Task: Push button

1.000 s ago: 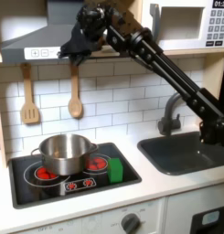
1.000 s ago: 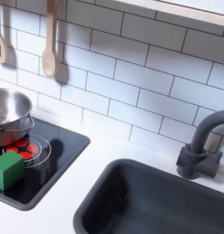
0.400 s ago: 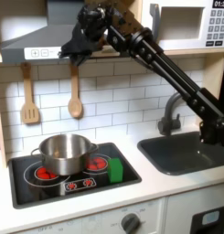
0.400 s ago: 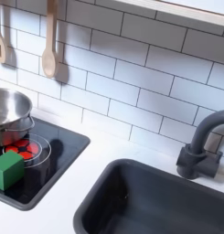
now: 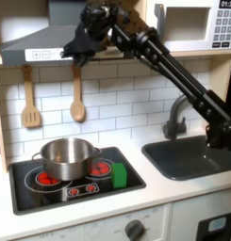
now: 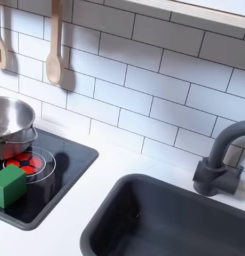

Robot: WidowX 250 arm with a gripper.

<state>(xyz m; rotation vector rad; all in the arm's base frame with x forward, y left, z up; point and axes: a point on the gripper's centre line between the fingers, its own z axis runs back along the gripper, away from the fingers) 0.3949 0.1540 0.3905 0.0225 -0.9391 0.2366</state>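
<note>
My claw (image 5: 77, 47) is up high at the front of the range hood (image 5: 37, 42), in the first exterior view. It is dark against a dark body, so I cannot tell whether my fingers are spread or pressed together. Just to the first exterior view's left of my claw, on the hood's pale front strip, sits a small row of buttons (image 5: 43, 55); my fingertips look very near them, but I cannot tell if they touch. My arm (image 5: 169, 80) runs down from the claw toward the first exterior view's right, ending over the sink (image 5: 197, 155).

Below my claw, a wooden spoon (image 5: 77, 97) hangs on the white tiled wall, and a wooden spatula (image 5: 29, 98) hangs further to the first exterior view's left. Well below my claw, on the black stove (image 5: 74, 179), stands a metal pot (image 5: 66, 157), with a green block (image 5: 119, 174) beside it on the first exterior view's right. The dark faucet (image 6: 220, 160) stands behind the sink on the white counter (image 6: 84, 222) in both exterior views.
</note>
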